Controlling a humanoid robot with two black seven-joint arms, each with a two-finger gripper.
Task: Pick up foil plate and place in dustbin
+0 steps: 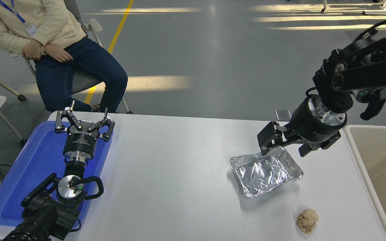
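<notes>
Foil plate (266, 173), shiny and crinkled, lies flat on the white table (173, 174), which stands on a grey floor crossed by a yellow line and patches of sunlight. Its long axis runs across the table from left to right, tilted a little so the right end sits slightly farther from the robot. Over the table hovers the right gripper (285, 142), fingers spread apart; whether it touches the foil cannot be told. Right of the plate, at the table's right edge, stands the beige dustbin (357, 147), with bare table between them. Nearer the robot than the plate lies a crumpled beige paper ball (307, 220). Far left of the plate, the left gripper (84, 122) rests parked over a blue tray (18, 180), fingers apart. Beyond that tray a person (55, 50) sits on a chair.
</notes>
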